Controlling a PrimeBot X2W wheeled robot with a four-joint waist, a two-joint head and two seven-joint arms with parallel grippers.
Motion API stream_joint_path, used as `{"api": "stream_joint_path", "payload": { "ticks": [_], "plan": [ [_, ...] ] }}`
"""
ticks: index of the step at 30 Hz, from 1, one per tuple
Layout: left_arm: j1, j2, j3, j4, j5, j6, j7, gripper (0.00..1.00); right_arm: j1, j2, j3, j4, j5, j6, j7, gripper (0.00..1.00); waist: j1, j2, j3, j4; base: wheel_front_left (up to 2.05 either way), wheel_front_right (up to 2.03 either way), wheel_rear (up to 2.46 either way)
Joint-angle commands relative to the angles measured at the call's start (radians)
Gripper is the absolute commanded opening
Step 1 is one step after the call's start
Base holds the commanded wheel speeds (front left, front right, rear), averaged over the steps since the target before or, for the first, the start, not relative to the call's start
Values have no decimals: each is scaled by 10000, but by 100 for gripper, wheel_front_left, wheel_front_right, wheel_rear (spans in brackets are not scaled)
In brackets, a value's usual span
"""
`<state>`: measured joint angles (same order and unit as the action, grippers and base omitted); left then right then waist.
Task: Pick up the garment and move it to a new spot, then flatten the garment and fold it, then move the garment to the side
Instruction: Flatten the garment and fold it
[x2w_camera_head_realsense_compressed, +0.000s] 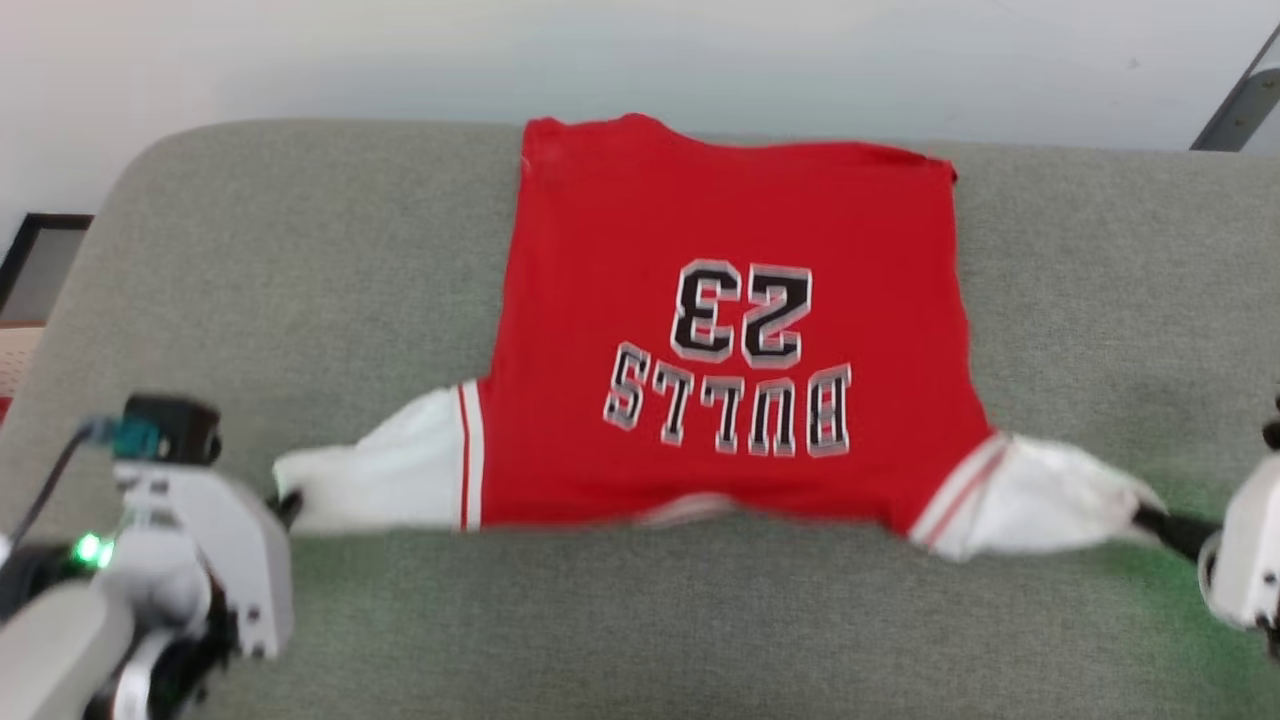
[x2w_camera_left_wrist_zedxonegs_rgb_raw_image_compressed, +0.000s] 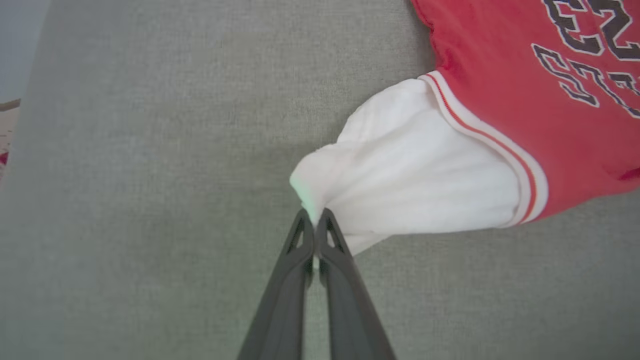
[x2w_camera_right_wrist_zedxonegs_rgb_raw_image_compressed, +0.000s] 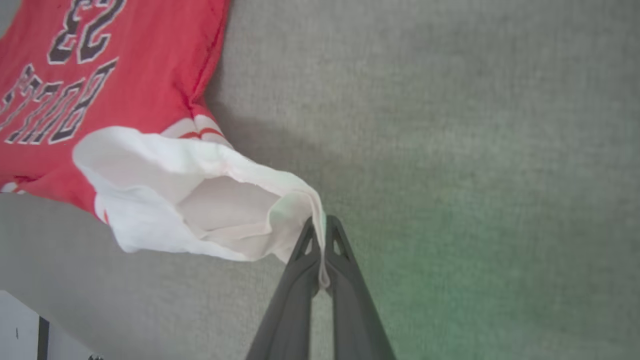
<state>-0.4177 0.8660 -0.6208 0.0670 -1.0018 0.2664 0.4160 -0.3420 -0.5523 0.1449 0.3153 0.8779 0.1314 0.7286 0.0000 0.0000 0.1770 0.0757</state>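
The garment, a red jersey with black "BULLS 23" lettering, lies spread on the grey couch cushion, collar toward me. Its white left sleeve is pinched at the cuff by my left gripper, which is shut on the cloth. The white right sleeve is stretched out and held at its hem by my right gripper, also shut on the cloth. In the head view the left gripper sits at the lower left and the right gripper at the lower right.
The cushion's far edge meets a pale wall. A dark-framed object stands on the floor beyond the cushion's left end. Grey fabric stretches to both sides of the jersey.
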Motion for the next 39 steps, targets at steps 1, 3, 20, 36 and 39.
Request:
{"api": "stream_joint_path", "payload": {
  "ticks": [1,3,20,36,39],
  "plan": [
    [379,233,109,-418,-113,334,75,0,378,-66,-171,-216,72,-15,228,0,0,0,-27,35,0,0,0],
    [1077,631,196,-1383,-244,911,166,0,969,-97,-435,-742,120,-15,757,0,0,0,-54,51,0,0,0],
    [3579,1105,185,-3872,-677,2624,-125,0,3819,1202,-2007,-3216,-1448,-15,2477,14,0,0,104,210,0,0,0],
    [2793,339,-170,-3433,-165,2178,-455,0,2680,1276,-2524,-4673,-2219,-15,2041,100,0,0,633,326,0,0,0],
    [2627,255,-151,-3450,-76,2119,-533,0,1797,1383,-2817,-4946,-2600,-15,1277,100,0,0,857,396,0,0,0]
  ]
}}
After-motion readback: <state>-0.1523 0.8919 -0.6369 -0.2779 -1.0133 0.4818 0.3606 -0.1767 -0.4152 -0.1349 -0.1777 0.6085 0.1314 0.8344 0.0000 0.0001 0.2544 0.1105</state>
